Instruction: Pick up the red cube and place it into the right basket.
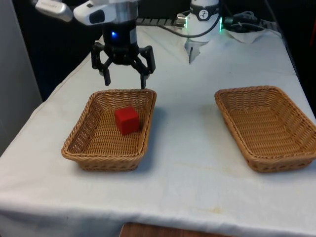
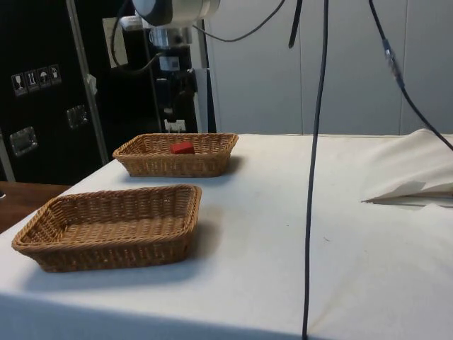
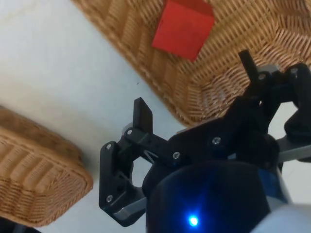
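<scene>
Two wicker baskets – both on the cloth; one red cube.

Open cloth separates both baskets; only wicker walls enclose the cube.

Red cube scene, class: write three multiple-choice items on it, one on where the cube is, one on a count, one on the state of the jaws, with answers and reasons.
1. Where is the red cube?
A. On the bare cloth
B. In the basket on the front view's left
C. Held by the gripper

2. How many baskets stand on the table?
A. One
B. Two
C. Three

3. How do the gripper's jaws stand?
A. Open and empty
B. Shut on the cube
C. Shut on a basket rim

Answers:
1 B: the cube rests on the floor of the left basket.
2 B: besides that one, a second basket sits on the front view's right.
3 A: the jaws are spread apart above the left basket, with nothing between them.
</scene>
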`<action>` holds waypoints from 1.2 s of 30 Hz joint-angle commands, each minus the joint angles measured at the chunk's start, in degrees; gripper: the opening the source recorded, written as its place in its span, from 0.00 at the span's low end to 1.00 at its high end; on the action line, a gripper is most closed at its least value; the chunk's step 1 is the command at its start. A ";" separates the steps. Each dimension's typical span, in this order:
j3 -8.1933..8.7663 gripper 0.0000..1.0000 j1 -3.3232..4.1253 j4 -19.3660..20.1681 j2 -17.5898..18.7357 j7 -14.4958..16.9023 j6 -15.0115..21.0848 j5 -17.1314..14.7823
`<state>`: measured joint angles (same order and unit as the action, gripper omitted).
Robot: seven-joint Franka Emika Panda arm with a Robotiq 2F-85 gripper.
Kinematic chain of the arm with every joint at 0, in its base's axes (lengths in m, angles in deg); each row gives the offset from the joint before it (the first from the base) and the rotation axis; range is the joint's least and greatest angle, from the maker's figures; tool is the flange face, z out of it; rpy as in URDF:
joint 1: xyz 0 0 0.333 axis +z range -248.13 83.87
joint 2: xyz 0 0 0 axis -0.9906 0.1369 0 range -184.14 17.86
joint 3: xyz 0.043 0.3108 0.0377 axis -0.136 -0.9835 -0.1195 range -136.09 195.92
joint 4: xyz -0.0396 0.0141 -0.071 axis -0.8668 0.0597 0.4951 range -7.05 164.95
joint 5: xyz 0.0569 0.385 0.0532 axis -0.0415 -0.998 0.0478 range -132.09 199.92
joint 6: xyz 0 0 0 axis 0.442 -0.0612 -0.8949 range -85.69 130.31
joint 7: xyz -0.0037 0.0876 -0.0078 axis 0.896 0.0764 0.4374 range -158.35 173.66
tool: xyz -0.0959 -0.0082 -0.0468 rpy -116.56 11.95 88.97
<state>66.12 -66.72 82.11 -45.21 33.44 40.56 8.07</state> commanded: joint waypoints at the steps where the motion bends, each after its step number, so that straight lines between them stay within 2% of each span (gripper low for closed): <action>1: 0.40 1.00 0.74 0.52 -0.57 -0.69 -0.17 0.74; 3: 0.34 1.00 1.49 0.57 -1.38 -1.60 -0.86 1.72; 9: 0.11 1.00 3.04 0.63 -3.09 -3.50 -2.52 3.90; 10: -0.23 1.00 2.35 0.23 -2.58 -2.98 -2.41 3.32; 11: 0.00 1.00 3.15 0.63 -3.27 -3.72 -2.69 4.18; 17: -0.23 1.00 4.70 1.03 -4.87 -4.93 -3.67 5.50; 18: -0.23 1.00 4.70 1.03 -4.87 -4.93 -3.67 5.50; 19: -0.29 1.00 5.16 1.32 -5.39 -5.21 -3.84 5.84; 20: -0.57 1.00 4.41 0.52 -4.70 -4.81 -4.18 5.39; 21: -0.29 1.00 5.33 1.55 -5.67 -5.39 -3.90 6.02; 25: -0.63 1.00 6.30 3.27 -7.56 -6.25 -3.78 6.93; 29: -0.97 1.00 6.93 4.98 -9.40 -7.10 -3.72 8.02; 30: -1.49 1.00 6.13 3.67 -8.48 -6.70 -4.53 7.51; 31: -1.09 1.00 7.05 5.44 -9.85 -7.28 -3.67 8.31; 36: -1.72 1.00 7.56 7.51 -12.15 -8.42 -3.67 9.91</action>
<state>63.60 -59.96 88.64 -56.84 25.19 36.03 17.70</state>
